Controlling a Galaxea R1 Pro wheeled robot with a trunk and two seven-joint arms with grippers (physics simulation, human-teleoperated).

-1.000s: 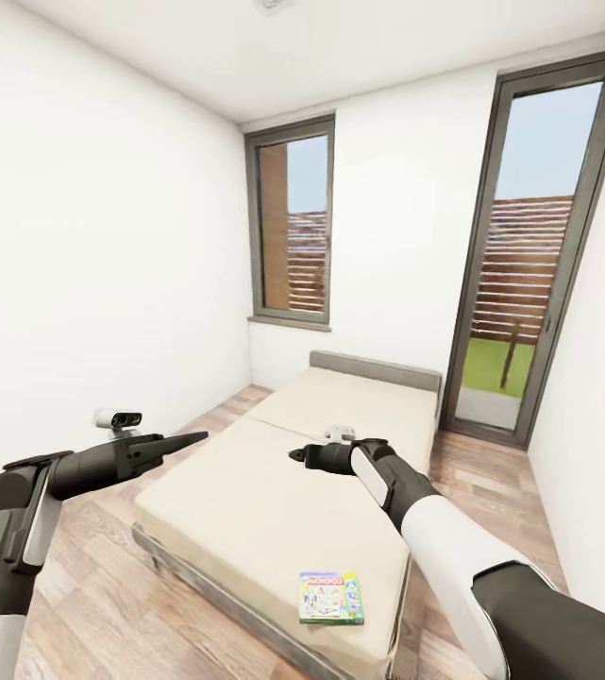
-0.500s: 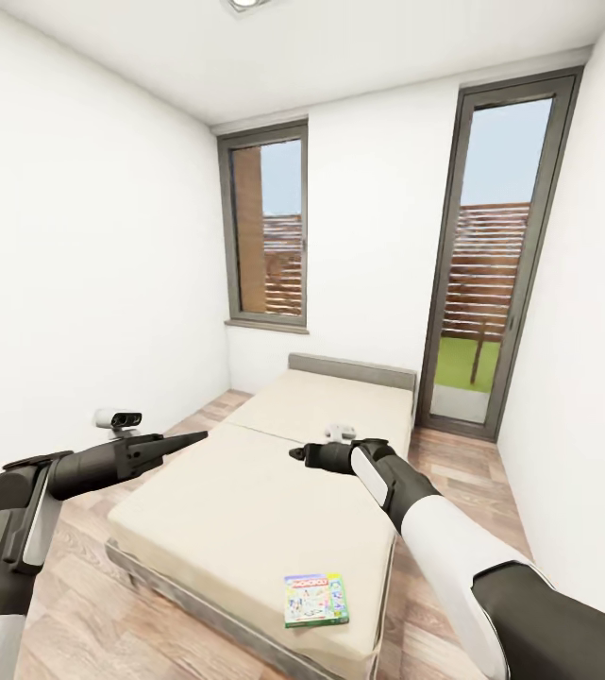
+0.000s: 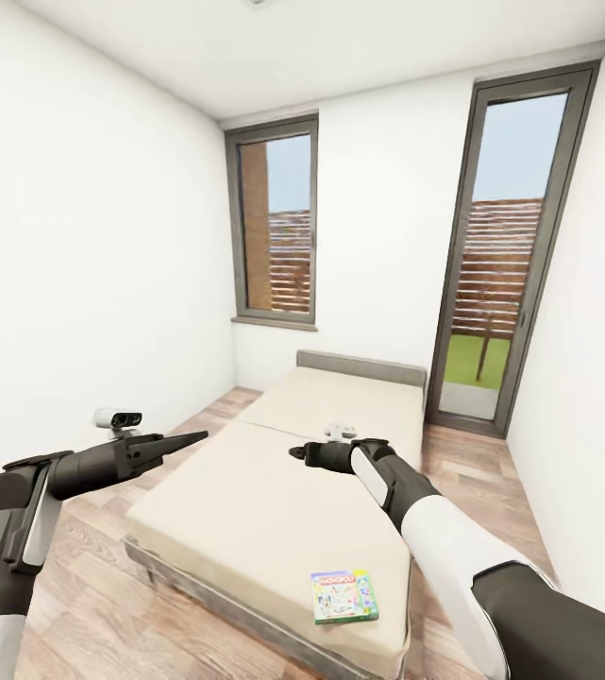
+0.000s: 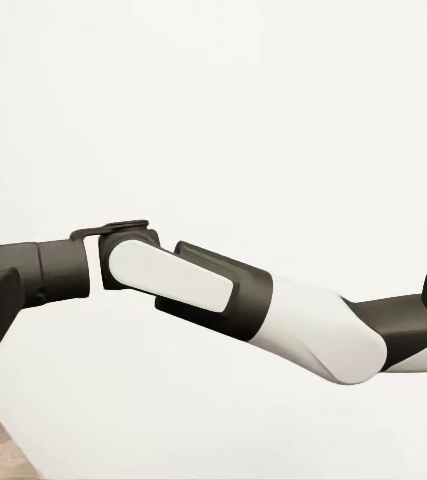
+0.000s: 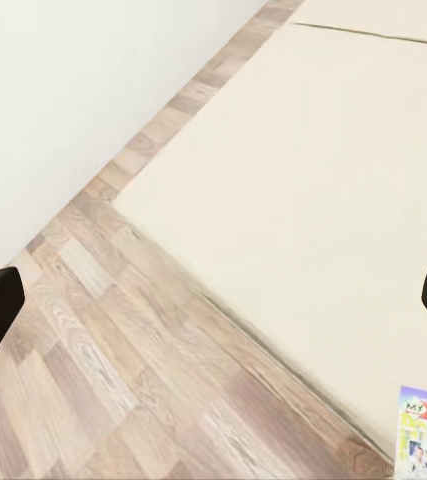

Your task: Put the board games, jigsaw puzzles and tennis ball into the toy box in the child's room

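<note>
Your left gripper point(image 3: 198, 435) hangs above the wood floor point(image 3: 104, 604) beside the bed point(image 3: 274, 501), jaws wide apart and empty. Your right gripper point(image 3: 294, 454) is held over the mattress; both wrist views show their jaws set wide apart. A board game point(image 3: 344, 596) lies flat near the bed's near right corner.

My left arm point(image 3: 75, 469) is mostly dark grey, a slim tube tapering to a black pointed end, with a pale panel along the elbow joint. A small white camera block point(image 3: 117, 416) with two dark lenses sits on it. My right arm point(image 3: 434, 529) has a glossy white shell between black joint collars, and a dark grey forearm.
</note>
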